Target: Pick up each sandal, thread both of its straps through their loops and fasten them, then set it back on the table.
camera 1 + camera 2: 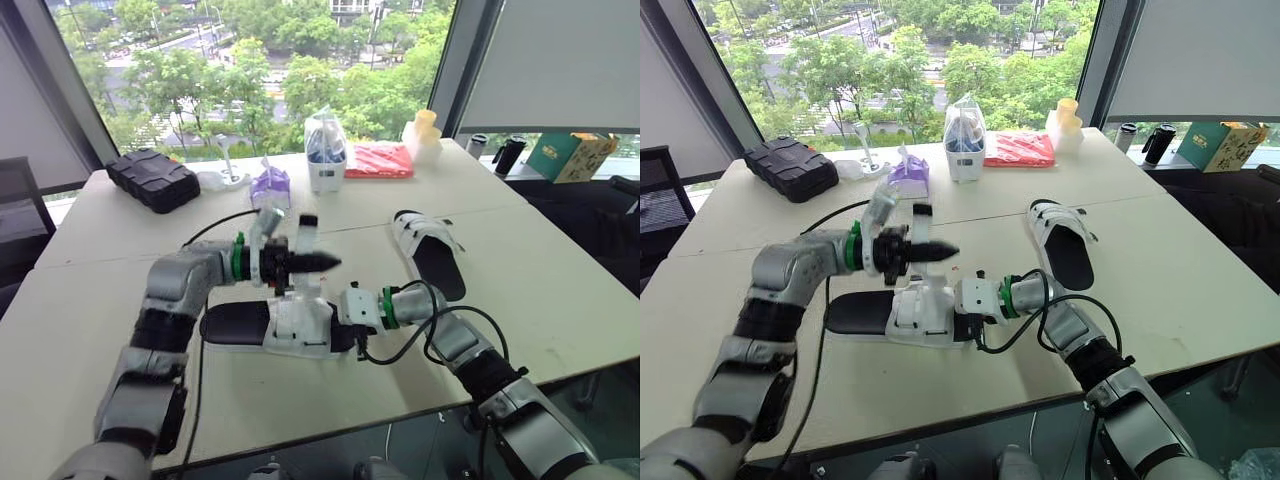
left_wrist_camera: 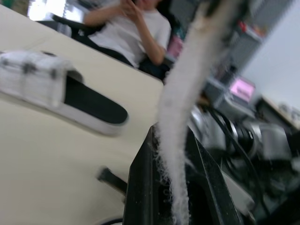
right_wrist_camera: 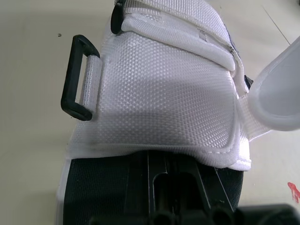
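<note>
- Daylit room: a cream-white table (image 1: 90, 300) stands against tall windows with green trees beyond.
- Task item: a black-soled sandal with a white woven upper (image 1: 285, 325) lies flat on the table, directly before the robot and between both arms.
- Robot's left gripper (image 1: 322, 263) hovers just above that sandal. Its black fingers (image 2: 140, 187) pinch a fuzzy white strap (image 2: 180, 136), which is drawn upward from the upper.
- Robot's right gripper (image 1: 345, 325) sits against the sandal's end at the sole. It is closed.
- On the upper's side edge, a black rectangular loop (image 3: 77, 79) hangs from a white webbing tab.
- Well apart to the robot's right, a second sandal (image 1: 432, 250) of matching make lies flat.
- Far side of the table: a black ribbed case (image 1: 152, 178) and a red packet (image 1: 378, 160).
- At the table's right side, a person in a white shirt (image 2: 136, 23) is seated.
</note>
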Controlling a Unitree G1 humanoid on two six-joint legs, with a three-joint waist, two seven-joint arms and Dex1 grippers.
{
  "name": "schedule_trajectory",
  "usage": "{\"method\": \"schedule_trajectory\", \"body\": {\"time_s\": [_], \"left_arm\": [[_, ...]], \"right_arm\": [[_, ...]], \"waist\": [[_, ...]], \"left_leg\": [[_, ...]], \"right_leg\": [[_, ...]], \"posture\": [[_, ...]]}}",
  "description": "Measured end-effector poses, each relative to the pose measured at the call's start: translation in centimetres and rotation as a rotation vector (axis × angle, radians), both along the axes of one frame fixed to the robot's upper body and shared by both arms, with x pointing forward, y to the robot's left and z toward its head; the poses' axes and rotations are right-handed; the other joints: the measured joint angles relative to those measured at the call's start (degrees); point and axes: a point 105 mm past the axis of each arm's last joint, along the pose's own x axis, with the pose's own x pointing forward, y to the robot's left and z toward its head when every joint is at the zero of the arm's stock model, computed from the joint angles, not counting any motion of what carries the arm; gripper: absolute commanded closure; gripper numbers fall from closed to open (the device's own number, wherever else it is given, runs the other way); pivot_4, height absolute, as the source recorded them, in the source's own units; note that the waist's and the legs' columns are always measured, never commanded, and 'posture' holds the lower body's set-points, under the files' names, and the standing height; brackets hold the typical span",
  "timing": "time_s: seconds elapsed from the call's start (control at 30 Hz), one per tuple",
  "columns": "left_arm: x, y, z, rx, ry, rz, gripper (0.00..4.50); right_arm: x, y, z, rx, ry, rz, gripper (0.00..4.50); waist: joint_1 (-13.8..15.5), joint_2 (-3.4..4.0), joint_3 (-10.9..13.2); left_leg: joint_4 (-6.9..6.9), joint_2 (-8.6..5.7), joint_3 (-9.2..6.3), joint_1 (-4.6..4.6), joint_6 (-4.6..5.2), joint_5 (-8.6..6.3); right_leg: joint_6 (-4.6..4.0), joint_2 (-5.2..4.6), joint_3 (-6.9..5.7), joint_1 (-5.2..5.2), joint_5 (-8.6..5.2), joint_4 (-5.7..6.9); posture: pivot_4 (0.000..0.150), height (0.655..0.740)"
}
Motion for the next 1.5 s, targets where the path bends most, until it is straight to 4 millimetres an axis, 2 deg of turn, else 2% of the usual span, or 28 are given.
{"method": "schedule_trajectory", "body": {"time_s": [0.07, 0.2, 0.37, 0.53, 0.67, 0.77, 0.87, 1.0, 1.2, 1.3, 1.37, 1.5], "left_arm": [[-1.5, -0.3, -0.5, 0.054, -0.098, -0.063, 4.49], [-3.3, -0.4, -1.1, 0.124, -0.293, -0.122, 4.49], [-3.9, -0.5, -1.0, 0.127, -0.465, -0.146, 4.49], [-6.1, 0.3, -3.1, 0.185, -0.714, -0.305, 4.49], [-7.4, 0.0, -3.6, 0.172, -0.850, -0.416, 4.49], [-8.1, -0.5, -4.3, 0.166, -0.920, -0.489, 3.59], [-8.3, -1.1, -5.0, 0.167, -1.005, -0.523, 2.07], [-7.5, -1.4, -5.0, 0.172, -1.170, -0.522, 0.05], [-5.9, -1.1, -3.0, 0.187, -1.340, -0.477, 0.05], [-5.1, 0.1, -1.8, 0.245, -1.392, -0.458, 0.05], [-4.8, 1.0, -1.8, 0.279, -1.405, -0.459, 0.05], [-4.1, 4.1, -1.8, 0.399, -1.401, -0.442, 0.05]], "right_arm": [[-0.1, 0.0, -0.1, -0.002, 0.003, 0.002, 4.50], [-0.2, 0.0, 0.0, -0.003, 0.004, 0.012, 4.50], [-0.3, 0.1, 0.0, -0.007, 0.006, 0.023, 4.50], [-0.3, 0.1, 0.2, -0.014, 0.000, 0.044, 4.50], [-0.4, 0.4, 0.6, -0.017, -0.014, 0.070, 4.50], [-0.1, 0.3, 0.2, -0.024, 0.003, 0.059, 4.50], [0.0, 0.2, 0.2, -0.025, 0.008, 0.057, 4.50], [0.1, 0.2, 0.1, -0.026, 0.011, 0.054, 4.50], [0.1, 0.3, 0.1, -0.021, 0.001, 0.062, 4.50], [0.2, 0.3, 0.1, -0.020, -0.002, 0.066, 4.50], [0.2, 0.4, 0.1, -0.020, -0.004, 0.068, 4.50], [0.4, 0.5, 0.1, -0.018, -0.005, 0.071, 4.50]], "waist": [[0.09, 0.00, 0.00], [0.11, 0.02, 0.01], [0.20, 0.02, 0.01], [0.21, 0.03, 0.01], [0.33, 0.04, 0.00], [0.36, 0.07, -0.01], [0.43, 0.11, -0.01], [0.47, 0.12, -0.02], [0.38, 0.12, -0.02], [0.32, 0.13, -0.02], [0.28, 0.15, -0.03], [0.16, 0.16, -0.02]], "left_leg": [[0.00, 0.01, -0.01, 0.00, 0.00, 0.00], [-0.09, 0.01, 0.01, -0.04, 0.02, 0.00], [-0.09, 0.01, 0.00, -0.29, 0.03, 0.00], [-0.09, 0.01, 0.02, -0.44, 0.05, -0.02], [0.01, 0.01, 0.01, -0.54, 0.08, -0.03], [0.01, 0.01, 0.01, -0.55, 0.09, -0.03], [0.08, 0.00, 0.00, -0.57, 0.10, -0.03], [0.17, 0.00, 0.00, -0.55, 0.11, -0.02], [0.16, 0.00, 0.00, -0.55, 0.12, -0.02], [0.14, 0.01, -0.01, -0.52, 0.12, -0.02], [0.15, 0.00, 0.00, -0.50, 0.12, -0.02], [0.14, 0.01, 0.00, -0.46, 0.13, -0.02]], "right_leg": [[-0.14, -0.04, 0.02, 0.02, -0.08, -0.06], [-0.18, -0.09, 0.01, -0.04, -0.10, -0.13], [-0.18, -0.10, -0.03, -0.26, -0.10, -0.14], [-0.20, -0.12, -0.05, -0.40, -0.10, -0.16], [-0.22, -0.17, -0.07, -0.42, -0.11, -0.18], [-0.22, -0.16, -0.09, -0.42, -0.11, -0.18], [-0.22, -0.16, -0.10, -0.41, -0.11, -0.17], [-0.23, -0.15, -0.11, -0.35, -0.10, -0.17], [-0.21, 0.02, -0.13, -0.37, -0.08, -0.14], [-0.14, 0.06, -0.14, -0.37, -0.05, -0.11], [-0.11, 0.07, -0.13, -0.36, -0.03, -0.11], [-0.19, 0.09, -0.13, -0.36, -0.07, -0.06]], "posture": [[0.150, 0.7400], [0.150, 0.7400], [0.150, 0.7400], [0.150, 0.7400], [0.150, 0.7400], [0.150, 0.7400], [0.150, 0.7400], [0.150, 0.7400], [0.150, 0.7400], [0.150, 0.7400], [0.150, 0.7400], [0.150, 0.7400]]}}
